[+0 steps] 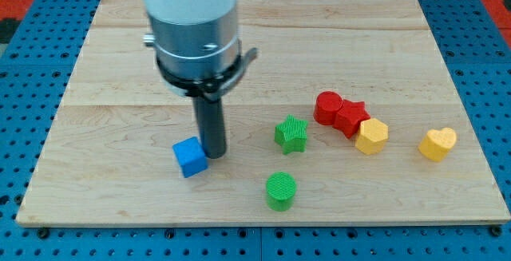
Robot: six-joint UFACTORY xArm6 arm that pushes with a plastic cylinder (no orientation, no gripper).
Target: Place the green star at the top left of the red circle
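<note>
The green star [291,133] lies on the wooden board [120,69], right of centre. The red circle [327,107] lies up and to the star's right, touching a red star [351,118]. My tip [214,154] rests on the board well to the green star's left, right beside the blue cube [190,157], which sits at its left. The rod hangs from the arm's grey and white body [196,29] at the view's top left.
A green circle [281,191] lies below the green star. A yellow hexagon [371,136] touches the red star's lower right. A yellow heart [437,144] lies near the board's right edge.
</note>
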